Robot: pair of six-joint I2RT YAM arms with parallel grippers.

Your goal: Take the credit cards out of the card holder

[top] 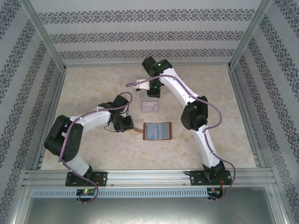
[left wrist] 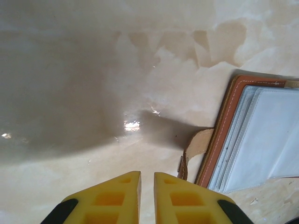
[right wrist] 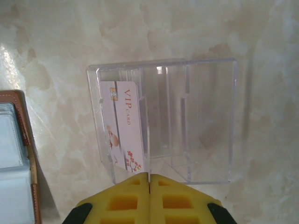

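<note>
Reddish-brown leather card holder [top: 157, 131] lies open at table centre; whitish VIP card [right wrist: 124, 123] rests in clear plastic tray [right wrist: 201, 121] at twelve o'clock. Right gripper [right wrist: 149, 179] is pressed together, empty; left gripper [left wrist: 147, 179] is nearly closed, empty. Next: probably pinch another card.

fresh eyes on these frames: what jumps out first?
The open card holder lies flat mid-table, blue-grey pockets up, tan strap tab toward the left tool, whose jaws are almost shut with nothing between them. Behind it sits a clear tray with a white VIP card in its front slot, the shut right tool above it.
</note>
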